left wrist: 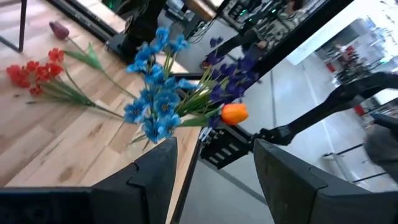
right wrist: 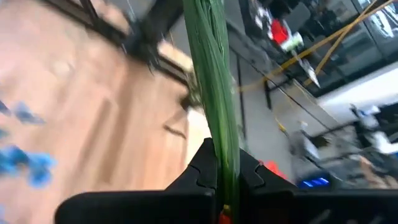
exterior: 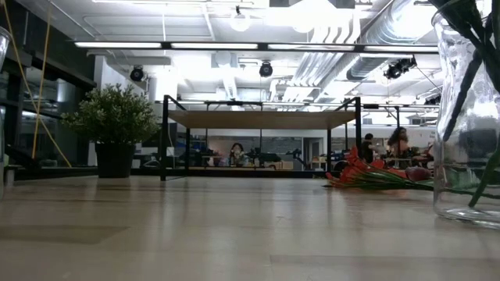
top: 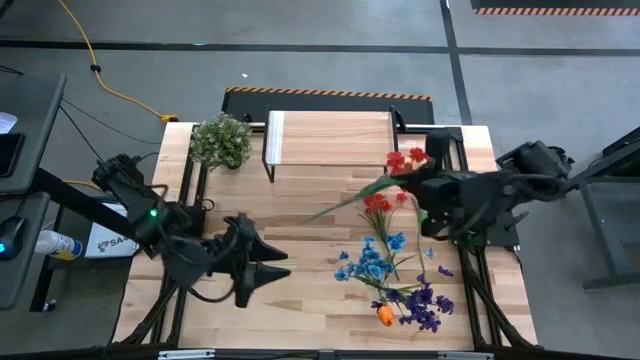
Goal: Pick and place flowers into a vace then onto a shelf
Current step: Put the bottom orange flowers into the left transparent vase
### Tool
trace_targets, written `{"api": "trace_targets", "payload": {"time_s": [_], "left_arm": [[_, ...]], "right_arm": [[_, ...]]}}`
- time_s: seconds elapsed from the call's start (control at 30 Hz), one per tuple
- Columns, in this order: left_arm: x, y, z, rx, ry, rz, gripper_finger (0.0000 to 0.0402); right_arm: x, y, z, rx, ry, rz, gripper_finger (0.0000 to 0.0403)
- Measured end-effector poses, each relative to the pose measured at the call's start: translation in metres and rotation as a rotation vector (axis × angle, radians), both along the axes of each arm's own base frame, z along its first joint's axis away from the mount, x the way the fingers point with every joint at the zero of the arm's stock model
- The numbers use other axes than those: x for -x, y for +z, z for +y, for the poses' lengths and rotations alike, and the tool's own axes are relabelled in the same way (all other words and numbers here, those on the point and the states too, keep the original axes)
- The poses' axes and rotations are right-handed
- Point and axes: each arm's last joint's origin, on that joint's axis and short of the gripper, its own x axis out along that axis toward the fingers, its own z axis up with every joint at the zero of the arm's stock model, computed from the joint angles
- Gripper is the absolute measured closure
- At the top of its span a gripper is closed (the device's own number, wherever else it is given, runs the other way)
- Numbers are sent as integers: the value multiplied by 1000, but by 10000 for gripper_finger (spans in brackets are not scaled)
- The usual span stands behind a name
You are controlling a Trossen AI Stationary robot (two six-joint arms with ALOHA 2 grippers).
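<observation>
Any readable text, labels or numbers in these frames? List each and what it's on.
"SA": partial dark letters on the white box beside the table's left edge in the high view; the rest is hidden behind the left arm.
Bottle with blue cap next to that box: any label is too small to read.
Low view and both wrist views: background room items too blurred; no legible text.
Nothing readable on the light wooden table.
</observation>
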Motion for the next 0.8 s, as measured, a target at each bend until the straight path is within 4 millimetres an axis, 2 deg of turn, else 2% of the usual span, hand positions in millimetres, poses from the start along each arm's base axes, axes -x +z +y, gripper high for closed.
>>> {"api": "trace_targets", "payload": {"time_s": [0.23, 0.4, 0.57, 0.8], "left_arm": [[27, 19, 23, 19, 11, -35, 156], [43, 31, 38, 45, 34, -79, 156], [50, 35, 44, 55, 37, -91, 156], [51, 34, 45, 50, 39, -78, 156]], "right_arm": [[-13, -12, -9, 190, -85, 116, 402], [-22, -18, -8, 424, -135, 201, 402], [-37, -27, -2, 629, -132, 306, 402], [-66, -42, 15, 796, -60, 408, 402]]}}
